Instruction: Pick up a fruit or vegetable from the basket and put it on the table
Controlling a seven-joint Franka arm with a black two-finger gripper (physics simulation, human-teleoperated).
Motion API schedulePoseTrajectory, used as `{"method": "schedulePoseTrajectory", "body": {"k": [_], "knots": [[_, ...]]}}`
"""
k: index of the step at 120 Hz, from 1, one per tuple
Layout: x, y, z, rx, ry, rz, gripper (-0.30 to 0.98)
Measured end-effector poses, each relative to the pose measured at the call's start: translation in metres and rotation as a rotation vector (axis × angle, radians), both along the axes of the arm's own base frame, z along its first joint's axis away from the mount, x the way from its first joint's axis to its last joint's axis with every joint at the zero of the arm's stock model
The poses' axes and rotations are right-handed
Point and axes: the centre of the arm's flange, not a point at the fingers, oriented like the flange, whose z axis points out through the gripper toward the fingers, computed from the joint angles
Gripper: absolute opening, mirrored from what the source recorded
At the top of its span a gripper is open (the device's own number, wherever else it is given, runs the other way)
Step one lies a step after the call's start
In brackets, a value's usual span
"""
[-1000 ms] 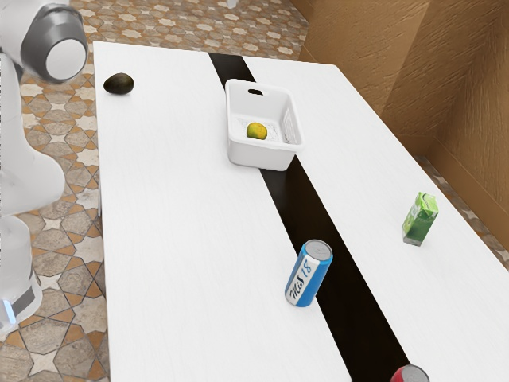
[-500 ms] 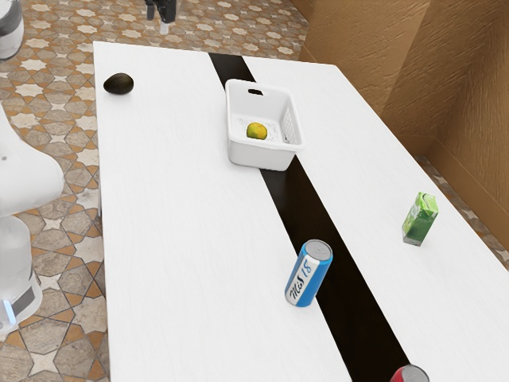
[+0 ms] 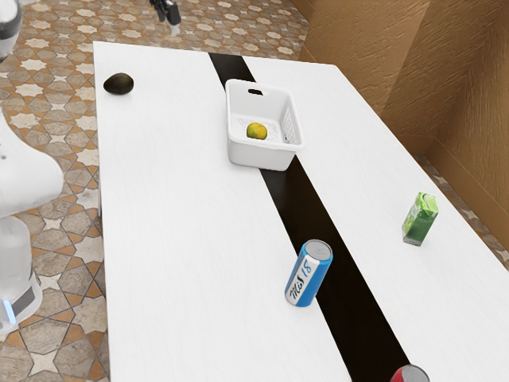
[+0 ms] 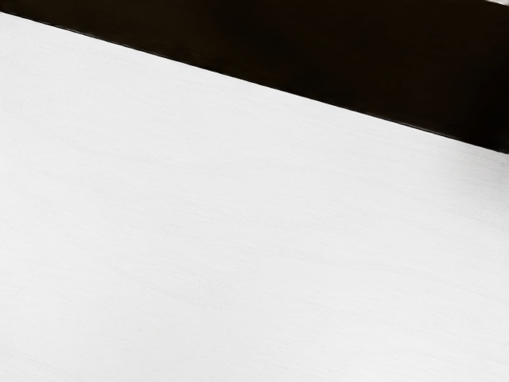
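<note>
Yellow-green fruit point(image 3: 256, 131) sits in the white basket point(image 3: 258, 156), lower than the gripper point(image 3: 173, 19), well apart from it toward the exterior view's right. Gripper up high, nothing seen hanging from it; open or closed, can't tell. Step: likely the approach, pick not yet made. Next: bring the gripper over the basket, line up above the fruit, then lower between the walls, ready for a lift out to the table point(image 3: 175, 239). Fruit looks roundish, no clear long axis; which way the stem end points, can't tell.
</note>
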Motion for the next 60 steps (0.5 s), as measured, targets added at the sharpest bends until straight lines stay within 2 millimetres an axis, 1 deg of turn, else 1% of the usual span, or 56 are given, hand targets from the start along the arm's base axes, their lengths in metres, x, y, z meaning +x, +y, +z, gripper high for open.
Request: {"method": "schedulePoseTrajectory", "body": {"k": [4,6,8,10,11,13,15,17,20,23,29,33,36,38,40,43,44,50,54,58,60], "knots": [[0.000,0.002,0.011,0.010,-0.025,0.004,0.66],[-0.006,0.001,0.016,0.020,-0.022,0.013,0.66],[-0.013,-0.006,0.027,0.041,-0.004,0.025,0.66],[-0.021,-0.020,0.047,0.077,0.029,0.049,0.66],[-0.025,-0.030,0.061,0.102,0.048,0.066,0.66],[-0.028,-0.050,0.084,0.141,0.083,0.093,0.66],[-0.027,-0.068,0.102,0.170,0.114,0.117,0.66],[-0.025,-0.083,0.114,0.183,0.134,0.134,0.66],[-0.024,-0.097,0.125,0.180,0.139,0.143,0.66],[-0.032,-0.109,0.140,0.177,0.125,0.153,0.66],[-0.053,-0.141,0.176,0.200,0.101,0.173,0.66],[-0.060,-0.159,0.191,0.216,0.109,0.190,0.66],[-0.054,-0.171,0.194,0.215,0.114,0.177,0.66],[-0.046,-0.177,0.193,0.207,0.113,0.148,0.66],[-0.034,-0.179,0.190,0.192,0.103,0.107,0.66],[-0.033,-0.163,0.184,0.155,0.088,0.085,0.66],[-0.030,-0.160,0.182,0.146,0.086,0.075,0.66],[0.015,-0.167,0.164,0.098,0.090,-0.038,0.66],[0.037,-0.163,0.148,0.049,0.064,-0.142,0.66],[0.045,-0.155,0.136,0.034,0.072,-0.174,0.66],[0.044,-0.150,0.131,0.033,0.081,-0.175,0.66]]}}
